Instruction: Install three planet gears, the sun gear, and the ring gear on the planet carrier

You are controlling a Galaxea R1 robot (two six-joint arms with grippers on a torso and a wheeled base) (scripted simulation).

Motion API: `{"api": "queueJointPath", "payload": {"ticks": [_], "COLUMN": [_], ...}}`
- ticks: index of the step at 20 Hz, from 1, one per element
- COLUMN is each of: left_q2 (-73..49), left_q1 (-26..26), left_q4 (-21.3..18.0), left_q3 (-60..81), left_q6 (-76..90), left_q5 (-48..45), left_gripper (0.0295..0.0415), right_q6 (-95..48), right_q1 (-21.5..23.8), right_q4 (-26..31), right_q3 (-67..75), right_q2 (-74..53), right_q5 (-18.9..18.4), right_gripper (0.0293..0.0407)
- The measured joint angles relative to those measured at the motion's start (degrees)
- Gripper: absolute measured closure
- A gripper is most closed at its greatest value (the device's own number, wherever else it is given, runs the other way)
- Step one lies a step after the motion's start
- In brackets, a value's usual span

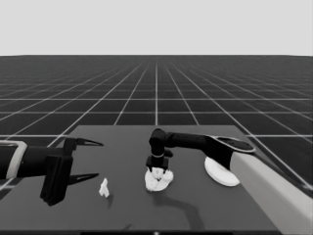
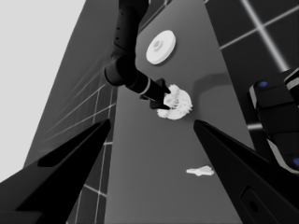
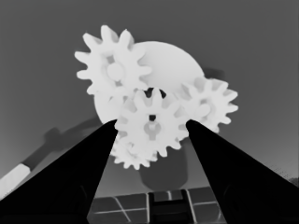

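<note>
The right gripper (image 3: 152,126), fingers clamped on the sun gear (image 3: 152,126), holds it over the smaller round part (image 1: 159,181) at mid-table, among the planet gears (image 3: 113,70). Seating it well likely needs teeth meshed before release. The left gripper (image 1: 88,160) waits open.

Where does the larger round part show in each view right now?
Head view: larger round part right of centre, partly behind the right arm.
Left wrist view: near the top, beyond the right gripper.
Right wrist view: not in it.
Shared landmark: the gears on the smaller round part.
</note>
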Motion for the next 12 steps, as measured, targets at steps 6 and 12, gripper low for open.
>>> {"api": "queueJointPath", "payload": {"ticks": [6,12], "left_q2": [0.0,0.0], "left_q1": [0.0,0.0], "left_q4": [0.0,0.0], "left_q3": [0.0,0.0], "left_q6": [0.0,0.0], "left_q5": [0.0,0.0], "left_gripper": [0.0326,0.0326], "right_q6": [3.6,7.2], "right_q1": [-0.1,-0.2], "right_q4": [0.0,0.0], "right_q3": [0.0,0.0], "right_q2": [0.0,0.0], "right_q5": [0.0,0.0], "right_gripper": [0.0390,0.0390]}}
